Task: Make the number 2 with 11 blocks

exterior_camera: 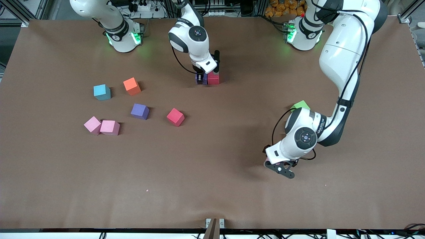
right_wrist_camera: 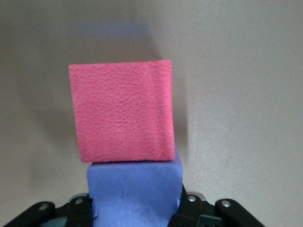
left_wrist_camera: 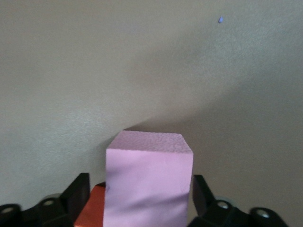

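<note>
My right gripper [exterior_camera: 200, 79] [right_wrist_camera: 135, 208] is shut on a purple block [exterior_camera: 201, 79] [right_wrist_camera: 135, 189]. That block is on the table and touches a red block [exterior_camera: 213, 78] [right_wrist_camera: 123, 113], near the robots' bases. My left gripper [exterior_camera: 270, 164] [left_wrist_camera: 139, 189] is low over the table toward the left arm's end. It is open around a pink block [left_wrist_camera: 149, 179] [exterior_camera: 267, 162], with a gap at one finger [left_wrist_camera: 80, 191]. Loose blocks lie toward the right arm's end: light blue [exterior_camera: 102, 92], orange [exterior_camera: 131, 86], purple [exterior_camera: 139, 111], red [exterior_camera: 175, 117] and two touching pink ones [exterior_camera: 92, 125] [exterior_camera: 110, 127]. No number 2 shows.
A green cube [exterior_camera: 300, 105] lies partly hidden under the left arm's forearm. An orange-red surface [left_wrist_camera: 90, 210] shows beside the pink block at the left gripper; I cannot tell what it is. The brown table [exterior_camera: 212, 186] is bare nearer the front camera.
</note>
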